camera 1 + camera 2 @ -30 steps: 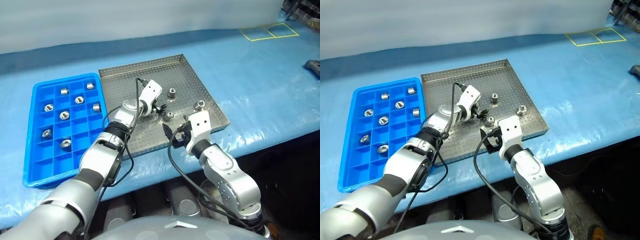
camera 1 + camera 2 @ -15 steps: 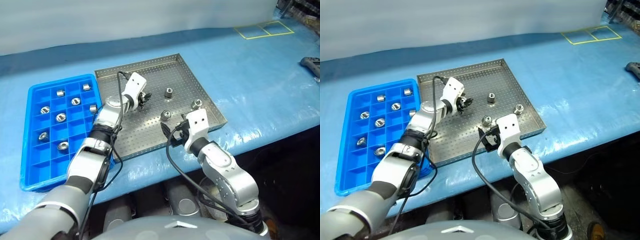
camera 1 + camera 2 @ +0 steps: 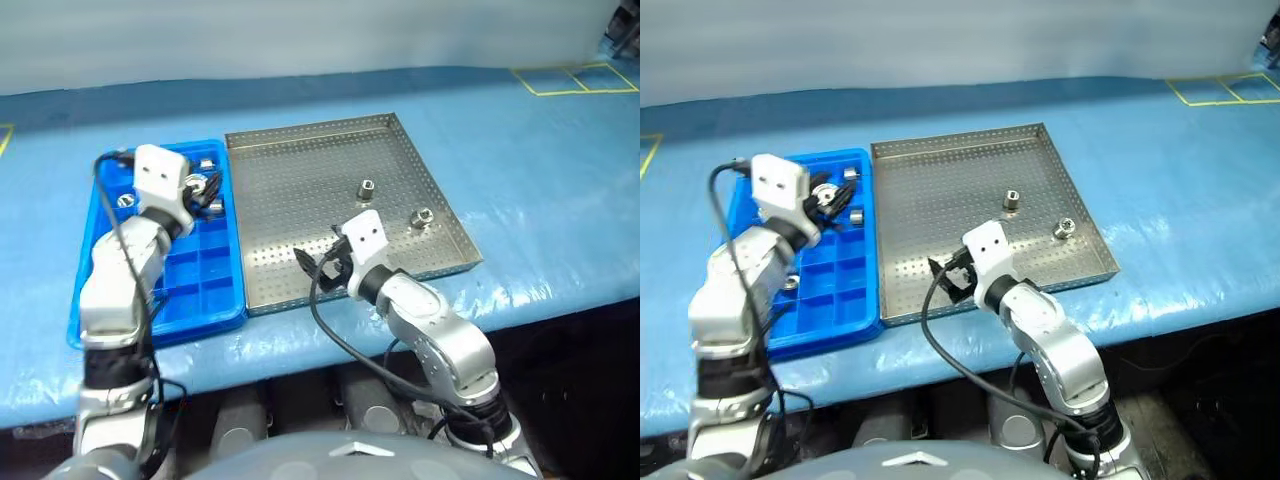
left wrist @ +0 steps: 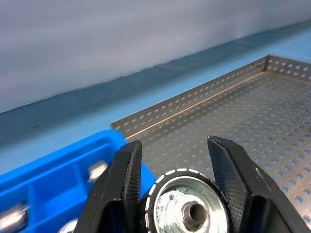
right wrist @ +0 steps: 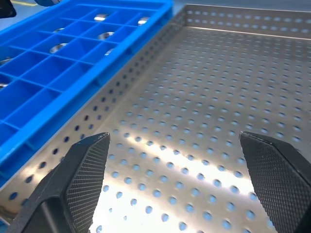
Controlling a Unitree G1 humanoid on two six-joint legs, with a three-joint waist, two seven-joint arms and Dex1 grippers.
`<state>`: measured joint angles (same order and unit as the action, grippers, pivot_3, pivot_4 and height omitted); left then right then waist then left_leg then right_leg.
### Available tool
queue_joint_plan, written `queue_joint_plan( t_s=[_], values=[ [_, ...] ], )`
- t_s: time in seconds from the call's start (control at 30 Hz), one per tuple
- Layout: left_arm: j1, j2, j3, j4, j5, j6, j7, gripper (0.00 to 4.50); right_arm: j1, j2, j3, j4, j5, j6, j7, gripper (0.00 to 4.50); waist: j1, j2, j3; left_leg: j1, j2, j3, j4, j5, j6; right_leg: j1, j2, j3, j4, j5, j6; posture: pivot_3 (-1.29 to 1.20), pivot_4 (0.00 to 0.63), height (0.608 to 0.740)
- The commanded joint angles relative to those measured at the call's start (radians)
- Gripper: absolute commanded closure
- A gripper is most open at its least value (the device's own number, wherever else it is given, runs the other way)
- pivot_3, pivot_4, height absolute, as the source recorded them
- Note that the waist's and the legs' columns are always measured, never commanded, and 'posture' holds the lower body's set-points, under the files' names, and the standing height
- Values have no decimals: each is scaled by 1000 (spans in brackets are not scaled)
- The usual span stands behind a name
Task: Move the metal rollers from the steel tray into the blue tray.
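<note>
My arms are silver-grey, built of rounded segments with black bands at the joints. Each wrist ends in a white boxy housing with two small dark screw dots on its face. A thin black cable loops loosely from each housing back along the forearm. My left pincer [image 4: 177,182] has two black, tapered fingers with finely cross-hatched pads; my right pincer [image 5: 182,167] has two black fingers with finely cross-hatched pads [image 5: 85,174].
</note>
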<state>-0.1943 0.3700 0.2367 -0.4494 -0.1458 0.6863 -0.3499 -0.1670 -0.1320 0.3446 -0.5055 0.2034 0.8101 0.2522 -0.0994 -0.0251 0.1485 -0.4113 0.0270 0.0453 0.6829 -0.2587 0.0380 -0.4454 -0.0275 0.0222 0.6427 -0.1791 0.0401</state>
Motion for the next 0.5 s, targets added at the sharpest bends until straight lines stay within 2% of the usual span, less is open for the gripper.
queue_joint_plan(
  t_s=[0.03,0.27,0.5],
  values=[
    [96,-4,72,-200,-34,62,37,2612,-63,12,43,26,14,-41,58,0,27,0,0,0,0,0,0,0,0,0,0,0,0,0,0,64,150,740],
    [368,-57,142,-409,-18,134,117,2612,-180,42,137,149,12,-106,168,0,107,0,0,0,0,0,1,0,0,1,-1,-2,-1,-2,-5,197,150,740],
    [510,-112,155,-416,15,91,182,2612,-201,54,164,187,10,-133,219,0,157,0,0,0,0,-2,1,0,0,2,-1,-6,-1,-4,-5,252,150,740]
  ],
)
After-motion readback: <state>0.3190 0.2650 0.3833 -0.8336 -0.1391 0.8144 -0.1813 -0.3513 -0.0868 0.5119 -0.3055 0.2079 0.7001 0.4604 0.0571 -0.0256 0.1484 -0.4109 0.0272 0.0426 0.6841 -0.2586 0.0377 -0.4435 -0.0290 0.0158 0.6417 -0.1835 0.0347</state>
